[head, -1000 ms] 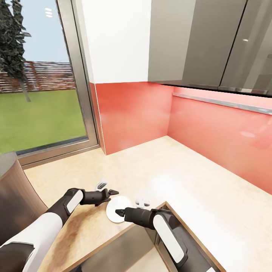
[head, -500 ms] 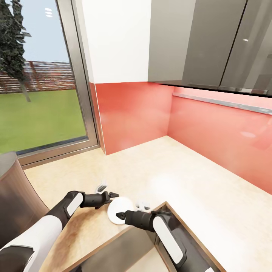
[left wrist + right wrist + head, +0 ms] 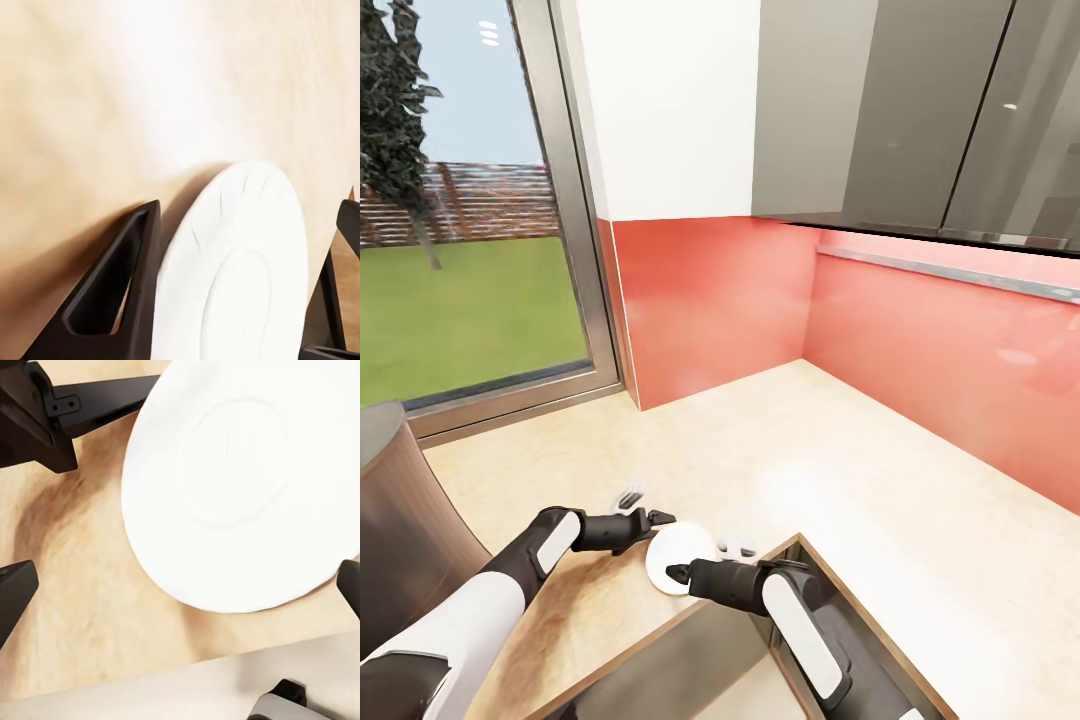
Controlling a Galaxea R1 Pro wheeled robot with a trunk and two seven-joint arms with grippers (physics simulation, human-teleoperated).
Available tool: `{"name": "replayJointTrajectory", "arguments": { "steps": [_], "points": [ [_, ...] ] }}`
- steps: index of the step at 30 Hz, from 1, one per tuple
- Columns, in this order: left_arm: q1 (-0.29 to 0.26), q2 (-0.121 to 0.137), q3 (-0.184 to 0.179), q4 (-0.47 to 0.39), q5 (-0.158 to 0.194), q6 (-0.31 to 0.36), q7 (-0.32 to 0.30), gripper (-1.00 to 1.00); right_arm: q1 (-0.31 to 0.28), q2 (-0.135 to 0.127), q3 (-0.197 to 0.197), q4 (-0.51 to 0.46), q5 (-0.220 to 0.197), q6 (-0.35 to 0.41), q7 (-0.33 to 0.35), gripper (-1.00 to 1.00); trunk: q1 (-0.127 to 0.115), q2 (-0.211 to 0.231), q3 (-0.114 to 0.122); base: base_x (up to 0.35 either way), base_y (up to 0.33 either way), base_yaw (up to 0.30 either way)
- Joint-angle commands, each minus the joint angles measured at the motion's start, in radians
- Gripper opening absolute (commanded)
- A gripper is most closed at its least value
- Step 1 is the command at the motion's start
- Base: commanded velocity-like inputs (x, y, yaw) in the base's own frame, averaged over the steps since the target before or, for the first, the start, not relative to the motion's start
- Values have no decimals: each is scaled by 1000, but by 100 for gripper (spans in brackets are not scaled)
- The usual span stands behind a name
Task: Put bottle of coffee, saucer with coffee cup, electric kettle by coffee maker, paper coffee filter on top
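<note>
saucer [image 3: 672, 560] is thin, rigid, slick: left hand [image 3: 660, 520] pinches its rim, right hand [image 3: 673, 574] open just beside, grip only the edge

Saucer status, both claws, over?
Saucer white, tilted above the wooden surface, between both claws. Left claw at its rim, fingers either side. Right claw open beneath it. Nothing in the way.

The saucer [image 3: 678, 560] is tilted above the pale beige countertop, between the two grippers. The left gripper [image 3: 662, 519] meets its upper rim; the right gripper [image 3: 676, 576] points at its lower edge (jaw states unclear). Beyond lie the red backsplash [image 3: 920, 340] and window [image 3: 460, 230].
</note>
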Motion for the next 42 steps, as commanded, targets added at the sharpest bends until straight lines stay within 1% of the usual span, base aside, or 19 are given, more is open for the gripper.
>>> {"name": "replayJointTrajectory", "arguments": {
  "steps": [1,19,23,27,42],
  "points": [
    [-1,1,-7,-1,-4,2,-2,100,-1,0,1,-1,-13,2,-10,100,1,-2,-2,0,0,0],
    [-1,-7,-7,-1,-4,4,-3,100,-1,0,-5,2,-13,2,-10,100,1,-2,-2,0,0,0],
    [-1,-6,-6,-1,-4,4,-3,100,-1,0,-36,15,-11,2,-10,100,1,-2,-2,0,0,0],
    [-1,-7,-6,-1,-4,5,-3,100,-1,0,-46,29,-11,2,-10,100,1,-2,-2,0,0,0],
    [-1,-9,-6,-1,-5,10,-8,100,-1,0,-45,32,-11,2,-10,100,1,-2,-2,0,0,0]
  ]
}}
